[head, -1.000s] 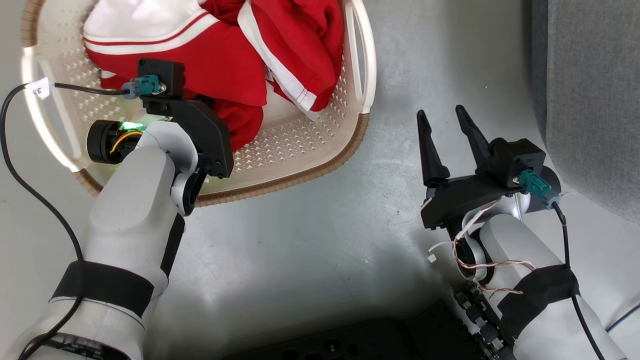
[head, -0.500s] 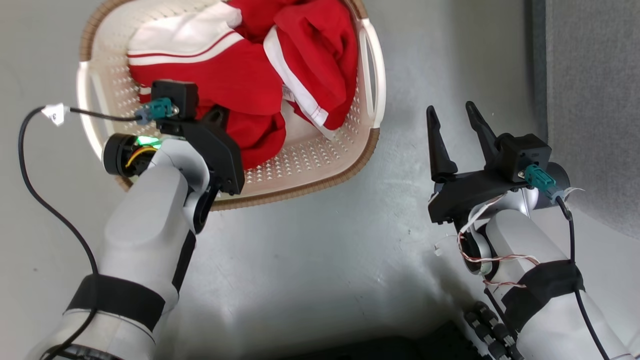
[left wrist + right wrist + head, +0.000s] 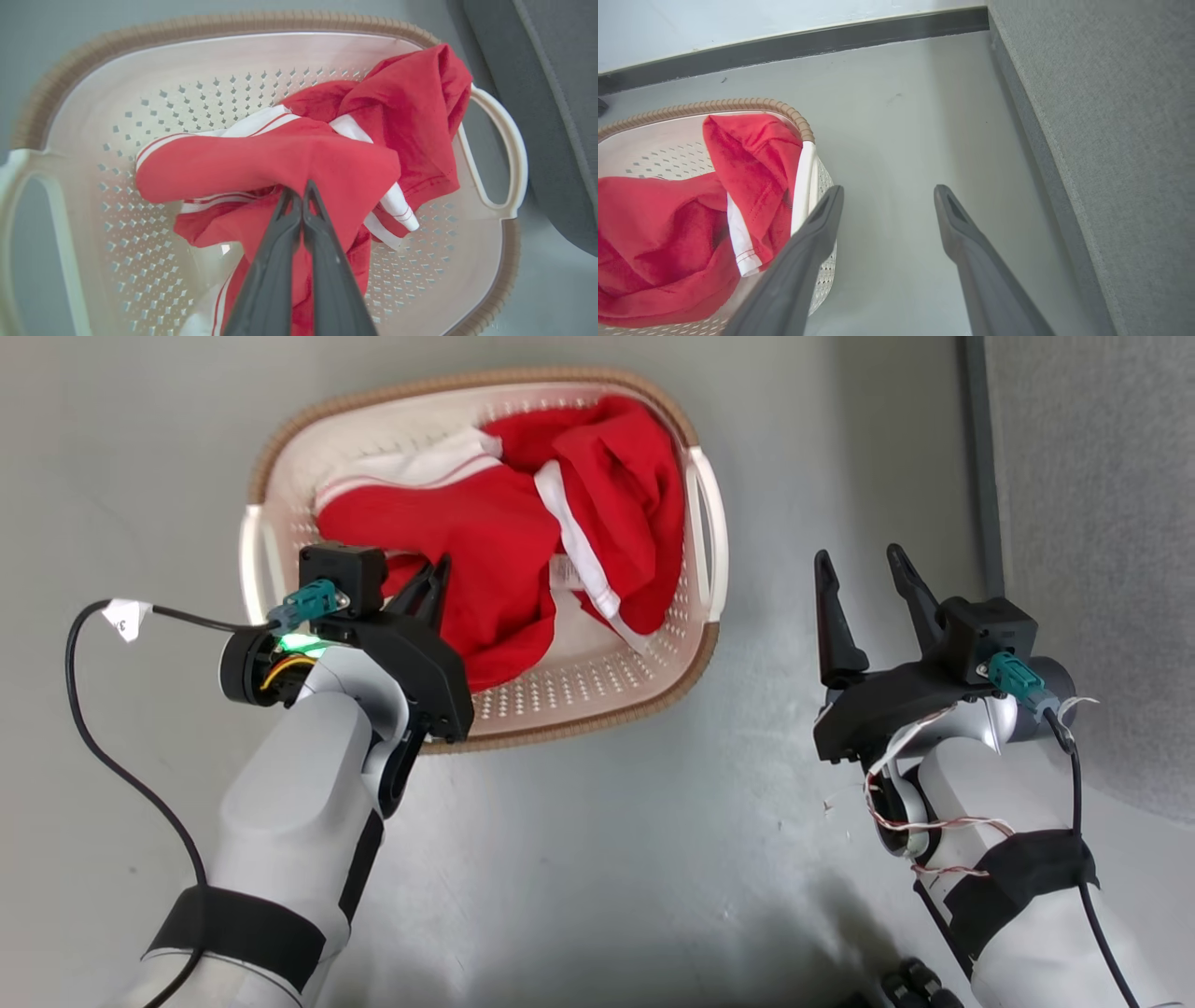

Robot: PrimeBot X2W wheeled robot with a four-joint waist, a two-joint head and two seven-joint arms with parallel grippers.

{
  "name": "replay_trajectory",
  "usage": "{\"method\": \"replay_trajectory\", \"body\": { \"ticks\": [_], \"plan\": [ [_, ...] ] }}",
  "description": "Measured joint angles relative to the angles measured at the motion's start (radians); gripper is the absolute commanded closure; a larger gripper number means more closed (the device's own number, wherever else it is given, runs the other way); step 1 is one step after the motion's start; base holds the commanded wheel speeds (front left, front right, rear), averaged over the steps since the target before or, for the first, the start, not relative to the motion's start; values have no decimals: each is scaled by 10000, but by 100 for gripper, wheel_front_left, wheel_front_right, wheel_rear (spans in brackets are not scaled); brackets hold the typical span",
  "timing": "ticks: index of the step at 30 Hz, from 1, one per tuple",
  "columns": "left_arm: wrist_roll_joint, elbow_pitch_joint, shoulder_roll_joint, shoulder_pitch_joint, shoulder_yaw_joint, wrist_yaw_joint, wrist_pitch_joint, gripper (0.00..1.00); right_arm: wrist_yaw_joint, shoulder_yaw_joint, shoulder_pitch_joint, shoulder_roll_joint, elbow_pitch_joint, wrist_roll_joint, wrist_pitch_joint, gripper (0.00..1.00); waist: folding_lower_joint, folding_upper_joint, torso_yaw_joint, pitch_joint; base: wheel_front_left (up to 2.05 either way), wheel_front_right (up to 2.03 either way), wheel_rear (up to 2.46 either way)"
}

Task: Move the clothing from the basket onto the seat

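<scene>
Red clothing [image 3: 280, 158] sits heaped in the basket [image 3: 140, 84]; the left gripper [image 3: 299, 193] has its jaws shut on one fold to lift it out. Right gripper [image 3: 859, 560] hovers near the seat [image 3: 1102, 523], jaws wide, empty.

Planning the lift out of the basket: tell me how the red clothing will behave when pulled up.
Likely floppy: the clothing lies in soft folds and drapes from where the shut left pincer pinches it. Probably light, being thin fabric. Its folds overlap, so one part may drag the rest, or snag the basket rim.
</scene>
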Motion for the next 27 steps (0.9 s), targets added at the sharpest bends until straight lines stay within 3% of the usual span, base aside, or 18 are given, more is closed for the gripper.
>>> {"method": "replay_trajectory", "body": {
  "ticks": [17, 27],
  "plan": [
    [-305, -485, -102, 782, -130, -4, -930, 100, 33, -236, 621, -71, 625, 6, 2, 0, 1, 0, 451, -2115, 0, 0, 0],
    [-405, -1060, -111, 1394, -221, -4, -1095, 100, 217, -314, 1172, -173, 951, 100, 2, 0, 1, -1, 657, -3316, 0, 0, 0]
  ]
}}
